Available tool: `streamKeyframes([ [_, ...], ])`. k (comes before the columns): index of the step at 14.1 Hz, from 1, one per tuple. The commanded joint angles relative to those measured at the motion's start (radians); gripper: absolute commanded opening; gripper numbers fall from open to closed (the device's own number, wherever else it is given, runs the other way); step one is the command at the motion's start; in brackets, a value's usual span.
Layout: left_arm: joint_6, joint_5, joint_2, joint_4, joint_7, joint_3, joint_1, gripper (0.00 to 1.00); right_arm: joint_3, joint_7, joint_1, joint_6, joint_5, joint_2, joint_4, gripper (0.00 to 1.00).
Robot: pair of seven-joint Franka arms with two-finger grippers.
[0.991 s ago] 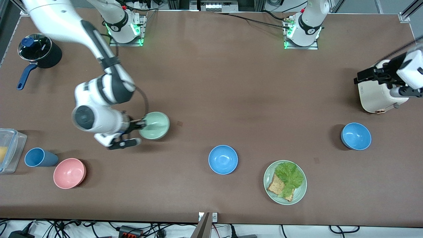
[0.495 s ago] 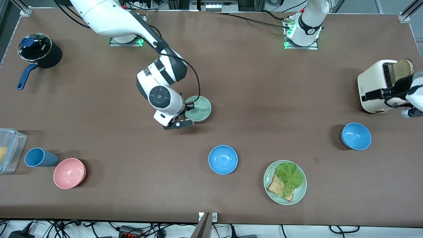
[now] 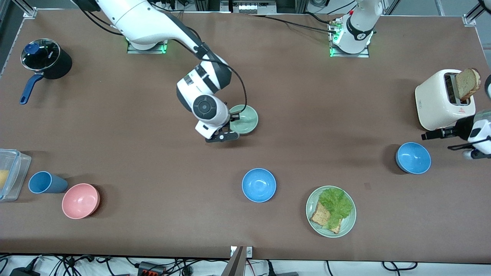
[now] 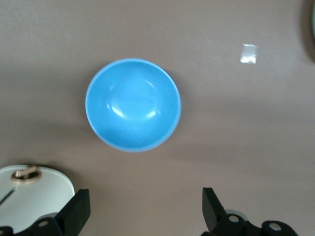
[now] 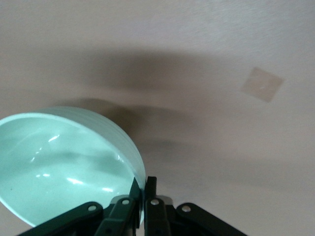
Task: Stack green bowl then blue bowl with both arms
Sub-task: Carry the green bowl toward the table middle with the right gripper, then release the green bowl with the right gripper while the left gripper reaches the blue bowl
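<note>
The right gripper (image 3: 233, 124) is pinched shut on the rim of the small, smooth, pale mint-green bowl (image 3: 245, 118), carrying it above bare brown tabletop (image 3: 291, 99) about midway between the two arm bases; from its shadow in the right wrist view I judge the green bowl is lifted, not set down. So the task looks barely begun: the first bowl is in hand but not yet placed, and nothing is stacked.

The left gripper (image 4: 142, 209) hangs spread wide over the table at the left arm's end, beside the cream toaster (image 3: 441, 100) with a bread slice (image 3: 467, 82) poking up; the smooth sky-blue bowl (image 4: 133, 104) sits untouched just ahead of it; a second, matching blue bowl (image 3: 259, 184) rests nearer the front camera, near the pale-green plate (image 3: 312, 222) of lettuce and bread.

Which blue bowl is meant I cannot tell; the left gripper's arm is cut off by the front view's edge, and the right gripper's fingertips are largely hidden under its wrist there.
</note>
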State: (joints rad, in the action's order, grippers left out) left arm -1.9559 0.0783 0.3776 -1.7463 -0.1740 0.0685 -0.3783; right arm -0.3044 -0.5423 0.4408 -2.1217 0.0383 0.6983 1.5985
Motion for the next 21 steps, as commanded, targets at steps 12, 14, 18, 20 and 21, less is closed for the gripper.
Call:
streamKeyframes([
  [12,-0.291,-0.015,0.217,0.054,-0.163,0.007,-0.036,1.00,0.059,-0.077,-0.078,0.143,-0.004,-0.186,-0.126,1.00],
  [14,-0.285,-0.015,0.253,0.106,-0.165,0.007,-0.039,1.00,0.061,-0.076,-0.122,0.224,-0.036,-0.250,-0.155,1.00],
  [18,-0.284,-0.015,0.256,0.108,-0.167,0.007,-0.048,1.00,0.062,-0.030,-0.217,0.425,-0.074,-0.283,-0.290,1.00],
  [20,-0.285,-0.015,0.258,0.110,-0.252,0.011,-0.077,1.00,0.064,-0.019,-0.276,0.457,-0.075,-0.283,-0.325,1.00],
  [21,-0.293,-0.002,0.262,0.110,-0.298,0.011,-0.080,1.00,0.064,-0.021,-0.301,0.454,-0.075,-0.284,-0.328,1.00],
])
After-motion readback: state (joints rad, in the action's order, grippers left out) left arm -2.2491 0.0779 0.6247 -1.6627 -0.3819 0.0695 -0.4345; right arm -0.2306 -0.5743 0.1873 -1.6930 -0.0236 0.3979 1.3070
